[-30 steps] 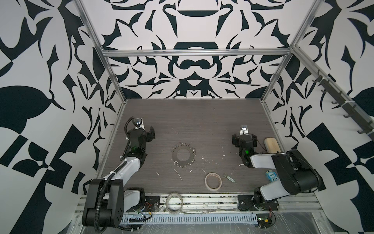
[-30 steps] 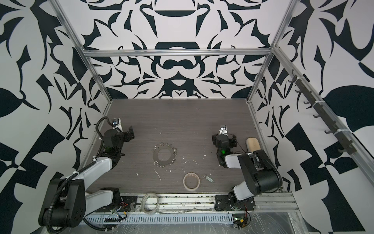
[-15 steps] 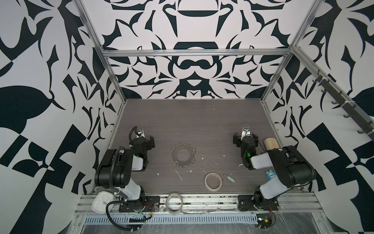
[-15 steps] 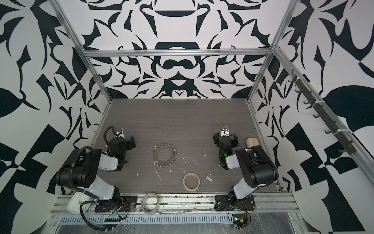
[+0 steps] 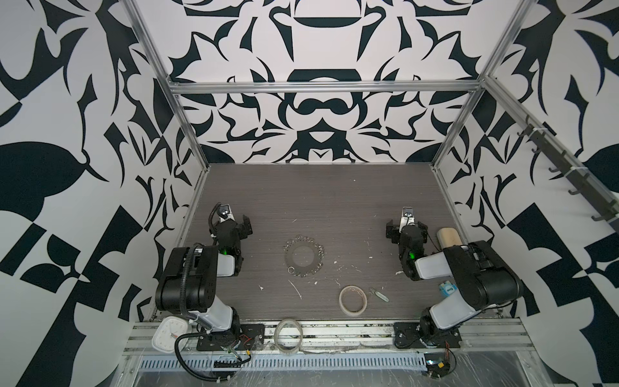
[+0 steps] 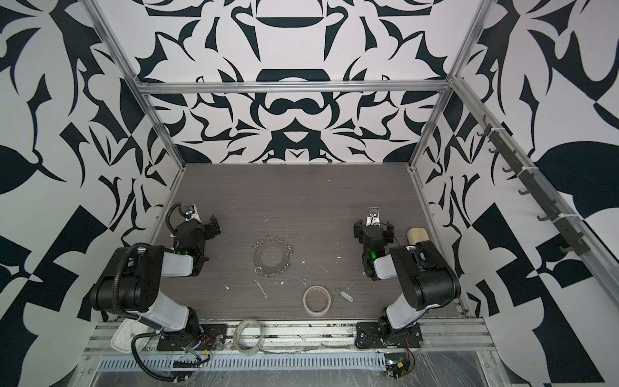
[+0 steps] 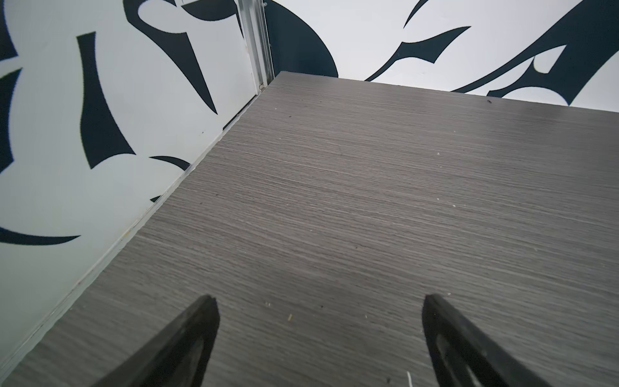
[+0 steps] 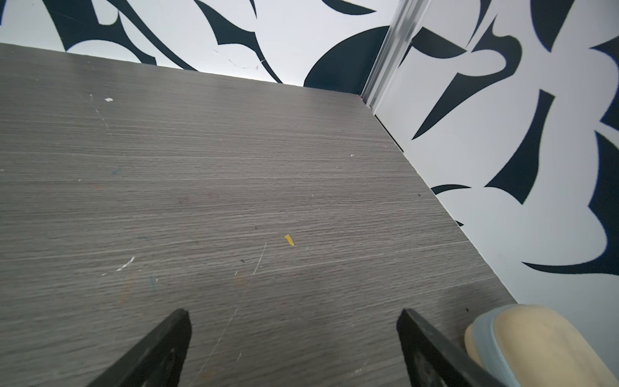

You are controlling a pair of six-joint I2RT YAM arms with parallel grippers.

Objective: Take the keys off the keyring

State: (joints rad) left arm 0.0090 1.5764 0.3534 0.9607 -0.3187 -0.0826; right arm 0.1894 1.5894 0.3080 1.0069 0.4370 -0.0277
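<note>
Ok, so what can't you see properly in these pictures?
Small silvery-grey key: too tiny in both top views to see its teeth.
Silver chain-like keyring: too fine there to tell whether keys hang on it.
Small blue-and-white box: partly behind the right arm in a top view.
Pale beige rounded block: cut off by the right wrist view's edge.

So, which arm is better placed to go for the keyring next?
Left, probably: the keyring lies nearer the left hand than the right hand in both top views. Both hands are open and empty.
</note>
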